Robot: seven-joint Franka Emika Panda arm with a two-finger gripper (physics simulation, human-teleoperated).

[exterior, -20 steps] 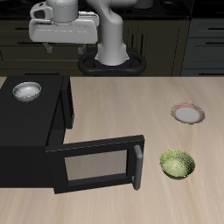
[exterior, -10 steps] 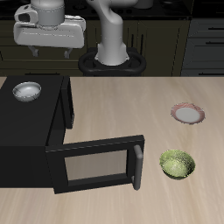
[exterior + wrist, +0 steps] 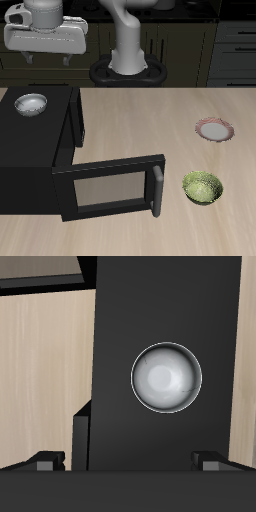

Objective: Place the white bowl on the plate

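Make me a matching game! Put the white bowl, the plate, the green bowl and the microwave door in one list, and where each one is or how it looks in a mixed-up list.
Things:
1. white bowl
2. plate
3. green bowl
4. microwave door

Places or states:
A. swung open
B. on the wooden table, nearest the front edge
C. on top of the black microwave
D. on the wooden table, farther back than the leafy one

Right pairs: 1-C, 2-D, 3-B, 4-A
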